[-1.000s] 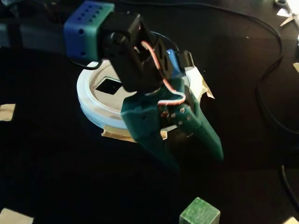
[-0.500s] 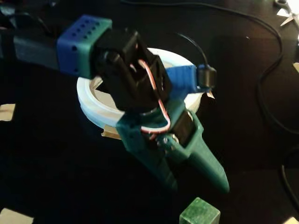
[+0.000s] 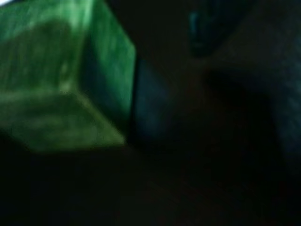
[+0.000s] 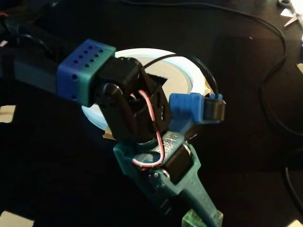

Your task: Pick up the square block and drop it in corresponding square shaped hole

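The green square block fills the upper left of the wrist view, very close and blurred; the rest of that view is dark. In the fixed view only its top shows at the bottom edge, on the dark table. My gripper points down to the bottom edge, its teal finger right beside the block. The other finger is hidden, so I cannot tell whether the jaws grip the block. The white round lid with shaped holes lies behind the arm, mostly covered; a dark cut-out shows in it.
Black cables run along the right side of the dark table. Scissors lie at the top right corner. Pale scraps lie at the left edge and bottom left corner.
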Controlling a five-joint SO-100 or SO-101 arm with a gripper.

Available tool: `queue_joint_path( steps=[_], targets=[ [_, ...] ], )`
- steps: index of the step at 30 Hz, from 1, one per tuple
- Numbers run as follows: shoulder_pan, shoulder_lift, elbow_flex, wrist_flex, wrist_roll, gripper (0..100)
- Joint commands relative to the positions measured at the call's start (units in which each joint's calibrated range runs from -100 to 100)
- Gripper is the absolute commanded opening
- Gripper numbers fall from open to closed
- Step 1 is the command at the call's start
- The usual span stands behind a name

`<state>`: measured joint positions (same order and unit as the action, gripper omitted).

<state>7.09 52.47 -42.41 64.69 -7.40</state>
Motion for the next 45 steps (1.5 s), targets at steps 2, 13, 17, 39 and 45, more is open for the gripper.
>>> queue_joint_path(
  steps=[2, 13, 17, 39, 45],
  targets=[
    [2.15, -1.11, -3.86, 0.08, -0.93, 76],
    [0.65, -1.02, -3.95, 2.49, -0.98, 59],
    [0.52, -1.02, -4.4, 2.49, -0.98, 50],
    [-5.84, -1.47, -4.67, 2.39, -0.98, 50],
    [-6.47, -2.09, -4.67, 2.39, -0.98, 50]
  ],
)
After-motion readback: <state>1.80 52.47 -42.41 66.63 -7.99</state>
